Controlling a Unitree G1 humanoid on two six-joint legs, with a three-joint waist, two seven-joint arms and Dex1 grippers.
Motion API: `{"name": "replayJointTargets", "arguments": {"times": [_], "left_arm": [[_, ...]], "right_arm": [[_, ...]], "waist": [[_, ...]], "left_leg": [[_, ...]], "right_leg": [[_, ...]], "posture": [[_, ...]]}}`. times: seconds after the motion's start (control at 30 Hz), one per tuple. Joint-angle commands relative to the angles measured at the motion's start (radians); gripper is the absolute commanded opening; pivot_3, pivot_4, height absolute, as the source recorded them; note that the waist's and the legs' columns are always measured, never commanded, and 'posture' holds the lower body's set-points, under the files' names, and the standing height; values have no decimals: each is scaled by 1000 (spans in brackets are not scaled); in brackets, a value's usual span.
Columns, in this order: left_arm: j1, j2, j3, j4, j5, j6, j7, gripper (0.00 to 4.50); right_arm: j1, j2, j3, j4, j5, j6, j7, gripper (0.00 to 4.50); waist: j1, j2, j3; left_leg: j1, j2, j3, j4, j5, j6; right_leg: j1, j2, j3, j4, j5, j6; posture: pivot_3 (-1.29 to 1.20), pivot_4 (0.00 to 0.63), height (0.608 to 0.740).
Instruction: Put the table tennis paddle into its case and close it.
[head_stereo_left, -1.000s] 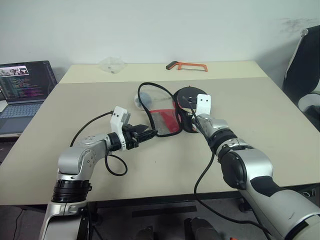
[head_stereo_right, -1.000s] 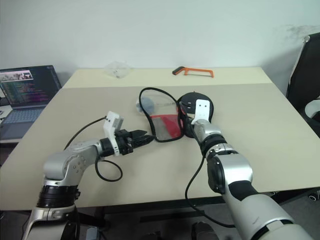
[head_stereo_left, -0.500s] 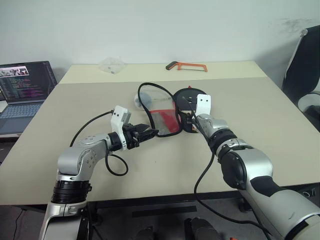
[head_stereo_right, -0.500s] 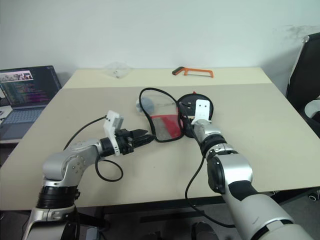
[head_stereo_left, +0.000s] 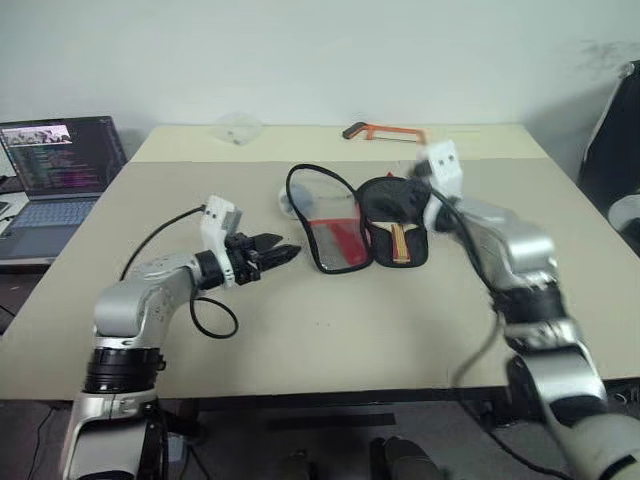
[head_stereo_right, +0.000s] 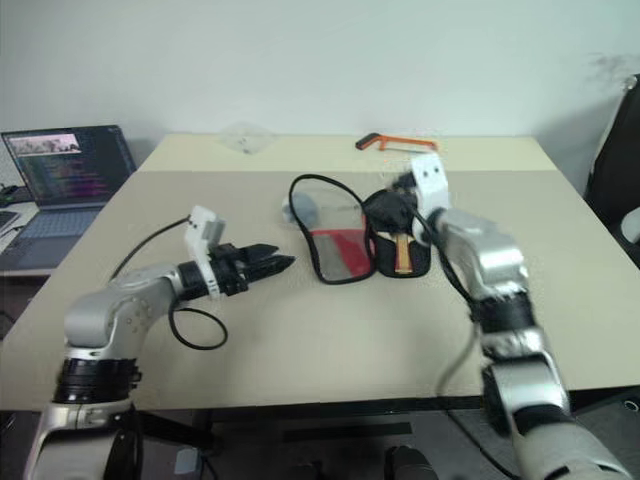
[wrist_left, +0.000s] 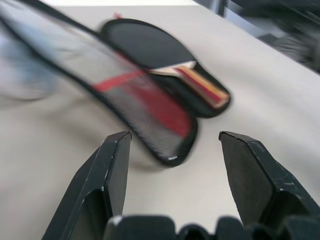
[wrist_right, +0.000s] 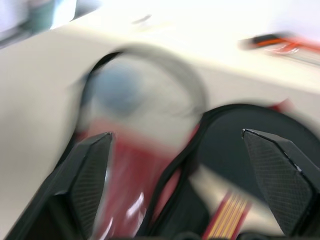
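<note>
The case (head_stereo_left: 335, 238) lies open in the middle of the table, its mesh and red flap spread to the left. In its right half rests the table tennis paddle (head_stereo_left: 392, 203), black face up, striped handle (head_stereo_left: 402, 240) towards me. My left gripper (head_stereo_left: 285, 250) hovers just left of the flap's edge, apart from it; the left wrist view shows it (wrist_left: 172, 137) open with nothing between its fingers. My right gripper (wrist_right: 175, 137) is raised above the far side of the paddle, open wide and empty.
An orange hacksaw (head_stereo_left: 383, 131) and a clear plastic bag (head_stereo_left: 238, 128) lie at the table's far edge. A laptop (head_stereo_left: 60, 165) stands off to the left and a black chair (head_stereo_left: 615, 130) to the right. A grey-blue lump (head_stereo_left: 290, 203) sits beside the flap.
My right gripper has opened and lifted up and back from the paddle. My left gripper has drawn a little left, away from the flap's edge. The camera has shifted too.
</note>
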Motion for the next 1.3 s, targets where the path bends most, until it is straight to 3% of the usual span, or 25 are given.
{"name": "replayJointTargets", "arguments": {"times": [0.03,0.33,0.63,0.7,0.93,1.3], "left_arm": [[-58,15,-4,71,48,-82,-22,3060],[-231,-37,-174,404,281,-314,-47,3060],[-330,-82,-257,694,459,-553,-41,3060],[-347,-101,-268,746,489,-601,-39,2527],[-397,-202,-259,848,519,-672,-30,11],[-430,-365,-237,864,534,-771,83,11]], "right_arm": [[124,-124,-29,-177,52,-131,206,4464],[296,-299,-176,-207,89,-253,331,4464],[326,-354,-308,-254,167,-222,311,4464],[343,-366,-310,-265,169,-223,316,4500],[368,-393,-328,-277,180,-222,309,4500],[463,-471,-418,-274,182,-272,372,4500]], "waist": [[3,0,0],[-2,-1,1],[2,-2,1],[5,-2,1],[10,-3,1],[13,-3,2]], "left_leg": [[1,0,0,1,0,0],[27,0,3,1,0,0],[23,1,3,0,0,0],[23,0,3,0,0,0],[21,-1,3,1,0,0],[20,-1,3,1,0,0]], "right_leg": [[1,0,0,0,0,0],[25,5,1,-1,-4,7],[22,4,5,-1,-4,7],[22,4,5,-1,-4,7],[22,4,5,-2,-4,7],[23,4,5,-1,-4,8]], "posture": [[0,150,740],[0,150,740],[0,150,740],[0,150,740],[0,150,740],[0,150,740]]}}
